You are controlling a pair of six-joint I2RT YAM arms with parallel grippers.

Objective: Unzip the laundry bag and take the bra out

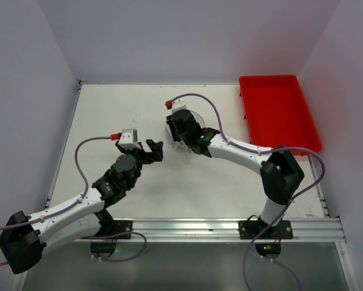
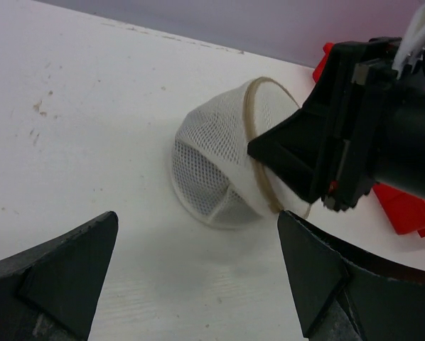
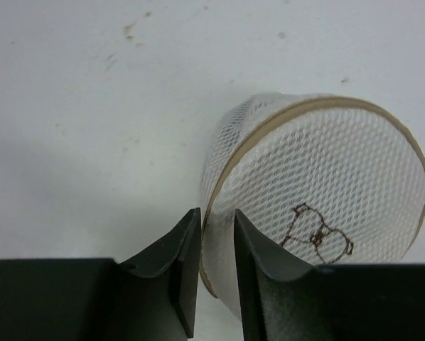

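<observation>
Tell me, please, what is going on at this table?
The right hand is at the laundry bag, which lies on its side on the table. Its fingers stand narrowly apart with the tan zipper seam between them, though a firm grip is not certain. The left hand hovers wide open nearby, touching nothing. The bag looks zipped shut, and no bra is visible yet.

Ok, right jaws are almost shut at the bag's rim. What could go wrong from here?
1. The right gripper has its jaws standing narrow at the tan rim band of the laundry bag, but no zipper tab shows between them. It may pinch only mesh or band.
2. The left gripper is open and apart from the bag, so nothing anchors it. A tug could drag or roll the bag across the table instead of unzipping it.
</observation>
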